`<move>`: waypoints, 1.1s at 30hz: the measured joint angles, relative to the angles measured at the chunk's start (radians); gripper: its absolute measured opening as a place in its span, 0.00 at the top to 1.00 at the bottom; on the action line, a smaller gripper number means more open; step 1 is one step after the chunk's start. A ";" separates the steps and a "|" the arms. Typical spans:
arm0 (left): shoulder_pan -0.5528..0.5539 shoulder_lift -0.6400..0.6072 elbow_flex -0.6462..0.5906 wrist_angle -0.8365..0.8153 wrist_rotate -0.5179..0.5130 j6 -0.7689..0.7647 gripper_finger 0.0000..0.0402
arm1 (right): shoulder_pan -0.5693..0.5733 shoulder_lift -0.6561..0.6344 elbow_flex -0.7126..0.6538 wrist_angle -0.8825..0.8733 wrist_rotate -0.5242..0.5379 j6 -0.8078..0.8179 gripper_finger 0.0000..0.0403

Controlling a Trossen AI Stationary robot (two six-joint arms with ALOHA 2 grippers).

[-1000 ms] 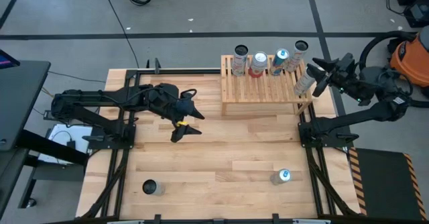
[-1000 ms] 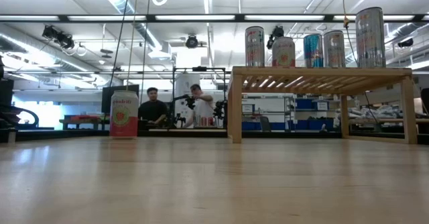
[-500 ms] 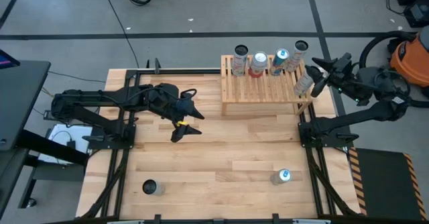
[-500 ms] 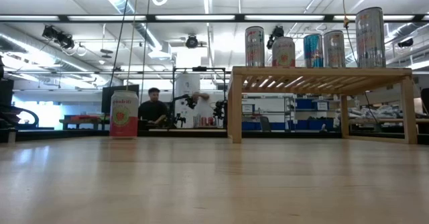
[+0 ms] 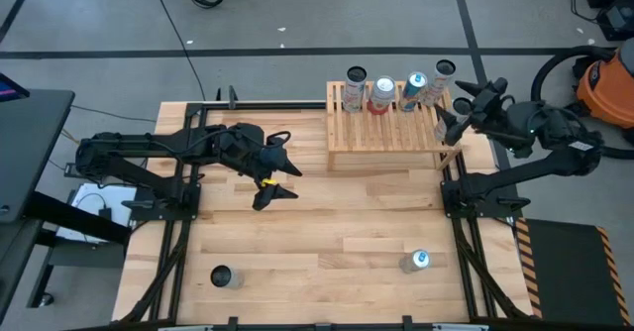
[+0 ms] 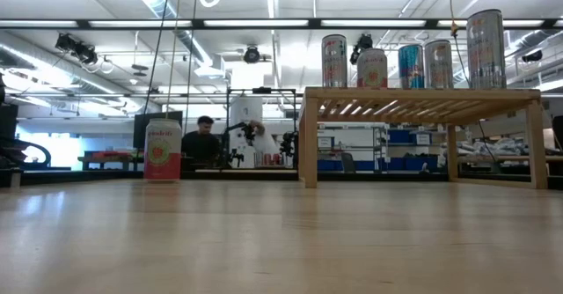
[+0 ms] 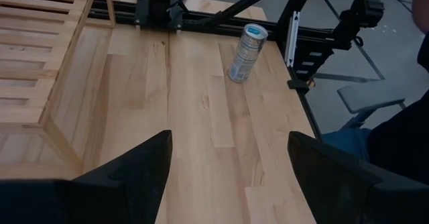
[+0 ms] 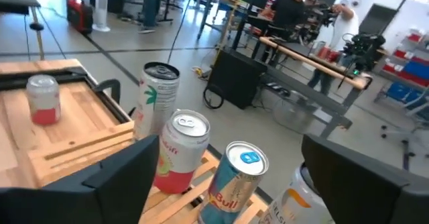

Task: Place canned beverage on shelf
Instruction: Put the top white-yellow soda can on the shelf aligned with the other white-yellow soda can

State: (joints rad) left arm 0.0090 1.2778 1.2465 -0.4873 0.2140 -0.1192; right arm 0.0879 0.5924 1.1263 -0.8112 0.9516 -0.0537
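The shelf [image 5: 388,125], a low light-wood slatted rack, stands at the table's far right and bears several upright cans [image 6: 411,66] on its slats. The can at its right end [image 5: 446,123] stands just by my right gripper [image 5: 460,105]. That gripper is open, level with the can tops, its fingers wide apart in the right wrist view [image 8: 228,143]; a pale can [image 8: 303,205] shows low between them. My left gripper [image 5: 273,179] hangs open and empty over the table's middle left. Two more cans stand on the table, a blue-topped can [image 5: 416,262] and a dark-topped can [image 5: 223,276].
The blue-topped can [image 7: 247,52] stands near the table's right edge, in front of my left gripper [image 7: 228,143]. A pink can [image 6: 163,150] shows on the table in the low view. People stand at benches in the room beyond [image 6: 204,140]. Bare wood lies between the arms.
My right gripper has opened and let go of the can at the shelf's right end, which stays upright on the slats. The hand has rolled a little and shifted slightly toward the table's left, over the shelf's right end.
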 joint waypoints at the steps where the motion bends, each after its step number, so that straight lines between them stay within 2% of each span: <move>1: 0.000 0.000 0.000 0.000 0.000 0.000 0.25 | 0.000 -0.001 0.000 0.002 -0.004 0.010 0.05; 7: 0.000 0.000 0.000 -0.001 0.000 0.000 0.25 | 0.000 -0.020 0.013 0.027 -0.032 0.045 0.03; 9: 0.000 0.000 0.000 -0.003 0.000 0.000 0.25 | 0.000 -0.026 0.047 0.019 -0.032 0.115 0.04; 14: 0.000 0.000 0.000 -0.006 0.000 0.000 0.25 | 0.000 -0.056 0.147 -0.090 -0.041 0.230 0.05; 21: 0.000 0.000 0.000 -0.005 0.000 -0.001 0.25 | 0.000 -0.083 0.194 -0.095 -0.211 0.233 0.05; 24: 0.000 0.000 0.000 -0.004 0.000 -0.005 0.25 | 0.000 -0.083 0.198 -0.099 -0.193 0.227 0.05; 28: 0.000 0.000 0.000 -0.003 0.000 -0.007 0.25 | 0.000 -0.083 0.198 -0.128 -0.098 0.300 0.05; 33: 0.000 0.000 0.000 0.006 0.000 -0.008 0.25 | 0.000 -0.081 0.198 -0.153 -0.096 0.343 0.05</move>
State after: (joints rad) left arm 0.0090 1.2778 1.2465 -0.4817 0.2142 -0.1276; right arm 0.0883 0.5115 1.3244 -0.9646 0.8555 0.2889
